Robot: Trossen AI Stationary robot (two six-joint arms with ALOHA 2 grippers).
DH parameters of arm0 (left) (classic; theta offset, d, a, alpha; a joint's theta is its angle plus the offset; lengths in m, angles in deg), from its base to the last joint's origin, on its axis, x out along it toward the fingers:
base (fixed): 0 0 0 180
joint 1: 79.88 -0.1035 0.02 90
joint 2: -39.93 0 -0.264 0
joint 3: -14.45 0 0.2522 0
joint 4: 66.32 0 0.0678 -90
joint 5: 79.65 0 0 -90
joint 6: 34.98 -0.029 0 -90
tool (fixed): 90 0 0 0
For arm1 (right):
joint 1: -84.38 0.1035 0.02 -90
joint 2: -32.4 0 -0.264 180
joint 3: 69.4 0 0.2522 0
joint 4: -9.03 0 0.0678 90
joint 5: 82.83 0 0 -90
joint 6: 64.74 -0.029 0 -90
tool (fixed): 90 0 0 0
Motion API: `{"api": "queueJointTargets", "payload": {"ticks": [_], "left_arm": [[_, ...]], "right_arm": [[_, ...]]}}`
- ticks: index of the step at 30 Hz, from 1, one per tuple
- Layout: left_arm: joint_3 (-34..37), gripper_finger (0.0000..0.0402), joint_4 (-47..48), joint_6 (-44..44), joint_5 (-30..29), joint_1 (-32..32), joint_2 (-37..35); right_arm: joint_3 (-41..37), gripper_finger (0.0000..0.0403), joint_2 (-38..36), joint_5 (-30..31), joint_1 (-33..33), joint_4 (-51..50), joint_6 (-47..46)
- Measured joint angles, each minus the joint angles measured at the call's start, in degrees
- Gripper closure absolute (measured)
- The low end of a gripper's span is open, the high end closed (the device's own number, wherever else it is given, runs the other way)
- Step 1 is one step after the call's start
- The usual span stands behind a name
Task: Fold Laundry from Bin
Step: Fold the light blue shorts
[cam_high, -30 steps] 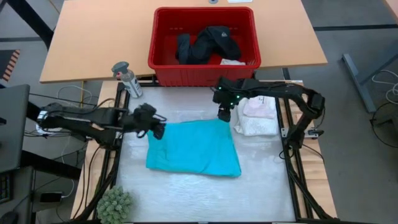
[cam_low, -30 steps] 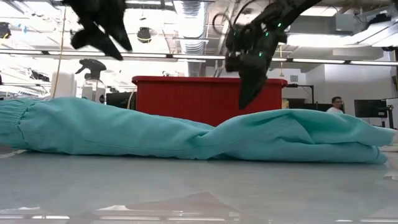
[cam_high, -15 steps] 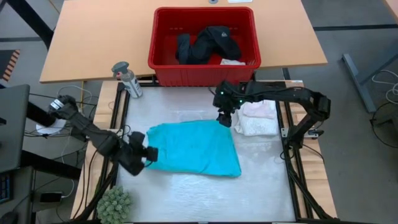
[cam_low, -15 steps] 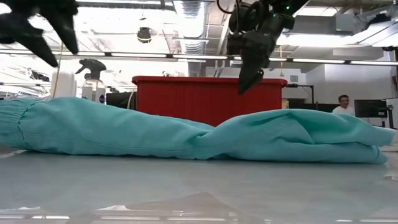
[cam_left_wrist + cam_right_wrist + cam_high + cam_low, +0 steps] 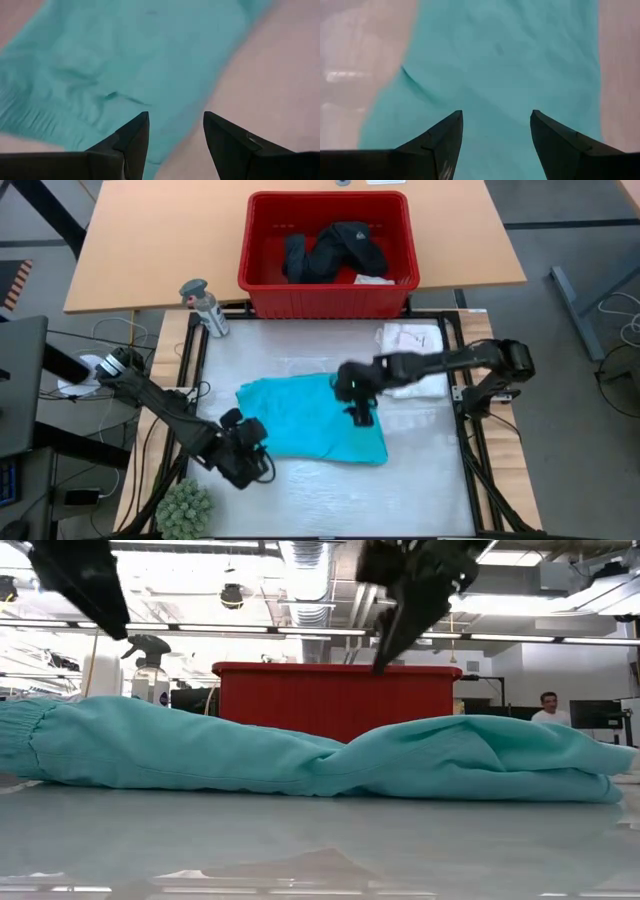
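The turquoise shirt point(image 5: 312, 416) lies folded flat on the white table top, and in the low view it shows as a long low mound point(image 5: 300, 755). My left gripper point(image 5: 256, 452) hovers open above the shirt's near left corner; its wrist view shows the open fingers point(image 5: 175, 120) over the shirt's edge. My right gripper point(image 5: 359, 408) hangs open over the shirt's right part point(image 5: 496, 115). In the low view both grippers point(image 5: 90, 590) point(image 5: 398, 610) stand clear above the cloth. The red bin point(image 5: 262, 280) at the far side holds black clothing point(image 5: 330, 248).
A pile of white laundry point(image 5: 412, 358) lies on the table right of the shirt. A spray bottle point(image 5: 204, 306) stands at the far left corner, and a green spiky ball point(image 5: 185, 508) sits at the near left. Bare table top lies near the front edge point(image 5: 330, 500).
My left gripper has swung from the shirt's far left corner toward the table's near edge and sunk a little, rolling as it went. My right gripper has moved from the shirt's far right corner toward the near edge, out over the cloth. Both stay open; the shirt lies unmoved.
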Motion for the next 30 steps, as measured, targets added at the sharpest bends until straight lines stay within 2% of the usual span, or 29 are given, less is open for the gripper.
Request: {"api": "queueJointTargets", "payload": {"ticks": [3, 5, 8, 11, 15, 20, 27, 30], "left_arm": [[-0.17, 0.0226, -0.57, -2.12, -0.15, 2.59, -0.09], [-0.12, 0.0226, 0.13, 2.70, -3.27, 5.78, -0.91], [-0.16, 0.0226, 2.56, 11.52, -11.29, 12.42, -3.22], [0.34, 0.0226, 6.26, 21.87, -14.09, 17.21, -3.64], [4.06, 0.0226, 5.17, 32.53, -14.72, 21.12, -3.57], [7.28, 0.0226, 6.54, 40.91, -12.31, 23.75, -3.54], [9.42, 0.0226, 7.17, 45.13, -14.36, 25.26, -3.56], [10.07, 0.0226, 7.33, 46.58, -14.46, 25.26, -3.56]], "right_arm": [[0.00, 0.0147, 0.11, 6.77, 5.66, 6.83, -4.77], [0.02, 0.0147, 0.91, 11.72, 8.70, 13.04, -7.22], [0.23, 0.0147, 2.88, 18.49, 12.86, 21.36, -8.79], [2.54, 0.0147, 6.06, 23.09, 15.42, 23.19, -10.33], [8.13, 0.0147, 12.43, 23.89, 16.64, 23.02, -11.60], [18.31, 0.0147, 22.31, 24.20, 17.15, 20.38, -11.85], [37.52, 0.0147, 36.45, 27.94, 17.20, 14.13, -12.91], [46.15, 0.0147, 42.70, 29.90, 17.17, 11.88, -10.23]]}}
